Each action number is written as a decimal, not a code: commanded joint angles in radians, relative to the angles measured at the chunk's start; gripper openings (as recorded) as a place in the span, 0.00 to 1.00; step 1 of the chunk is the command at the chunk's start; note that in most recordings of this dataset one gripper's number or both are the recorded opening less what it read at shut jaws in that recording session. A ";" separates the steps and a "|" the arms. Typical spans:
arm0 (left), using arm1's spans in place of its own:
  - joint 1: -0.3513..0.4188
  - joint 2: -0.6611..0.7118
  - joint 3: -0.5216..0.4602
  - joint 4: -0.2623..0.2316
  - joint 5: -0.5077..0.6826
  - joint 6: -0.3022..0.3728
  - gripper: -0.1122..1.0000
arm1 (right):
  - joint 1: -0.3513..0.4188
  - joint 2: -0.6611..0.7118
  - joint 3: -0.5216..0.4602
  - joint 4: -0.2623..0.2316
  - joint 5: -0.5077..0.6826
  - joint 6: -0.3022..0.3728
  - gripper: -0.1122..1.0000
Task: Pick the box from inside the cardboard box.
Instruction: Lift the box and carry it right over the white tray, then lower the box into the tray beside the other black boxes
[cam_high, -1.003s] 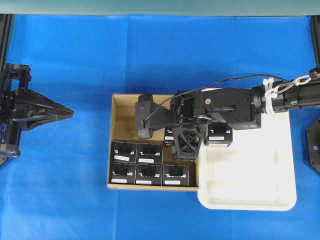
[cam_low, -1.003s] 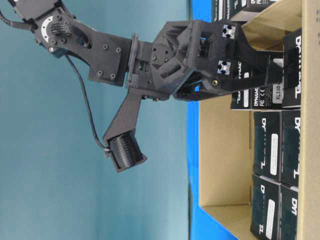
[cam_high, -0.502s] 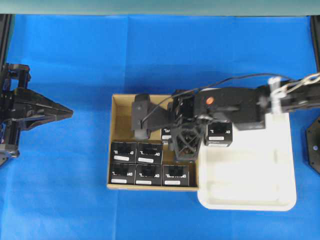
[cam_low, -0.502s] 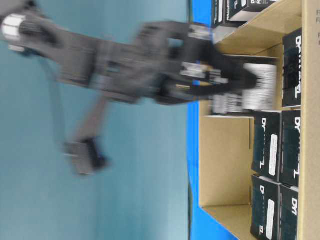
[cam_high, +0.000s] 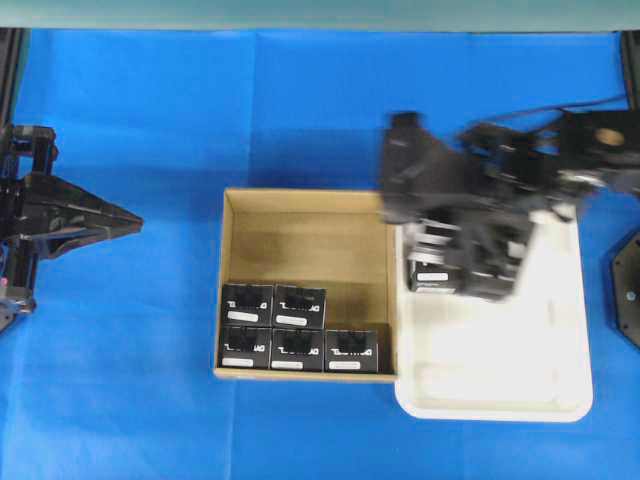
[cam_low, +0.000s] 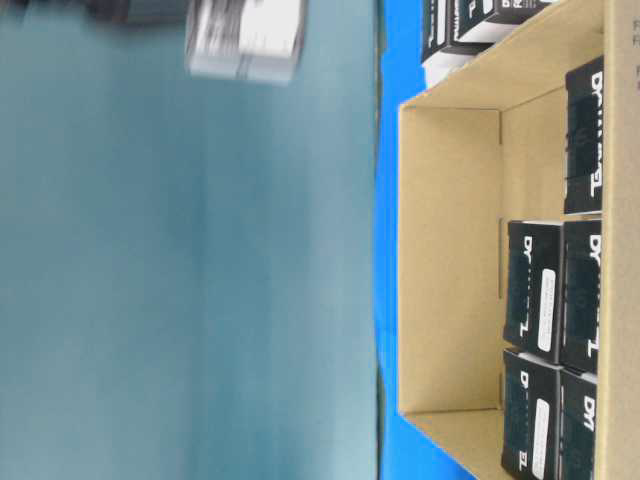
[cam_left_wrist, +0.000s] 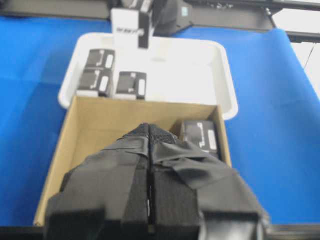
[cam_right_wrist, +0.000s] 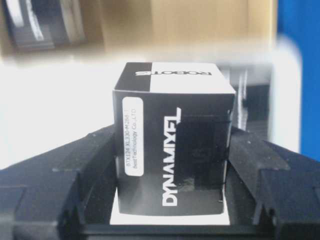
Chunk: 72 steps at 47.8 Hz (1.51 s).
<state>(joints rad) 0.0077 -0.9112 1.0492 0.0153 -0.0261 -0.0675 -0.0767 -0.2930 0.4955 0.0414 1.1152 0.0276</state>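
Gripping box lettered "DYNAMIXEL", "ROBOTIS": right end effector

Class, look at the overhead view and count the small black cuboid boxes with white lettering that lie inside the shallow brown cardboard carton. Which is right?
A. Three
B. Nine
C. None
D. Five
D: the shallow brown cardboard carton holds five small black cuboid boxes, two in one row and three in the row below, while the rest of its floor is bare.
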 joint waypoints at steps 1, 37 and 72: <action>0.000 0.003 -0.012 0.002 -0.005 -0.002 0.04 | 0.003 -0.071 0.077 0.000 -0.006 0.012 0.65; 0.002 0.003 -0.012 0.002 -0.006 -0.002 0.04 | 0.038 0.046 0.388 -0.021 -0.394 -0.008 0.65; 0.002 0.002 -0.012 0.002 -0.005 -0.002 0.04 | 0.009 0.107 0.388 -0.023 -0.423 -0.054 0.65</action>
<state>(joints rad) 0.0077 -0.9127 1.0508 0.0153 -0.0261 -0.0690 -0.0614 -0.1902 0.8882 0.0215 0.6980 -0.0276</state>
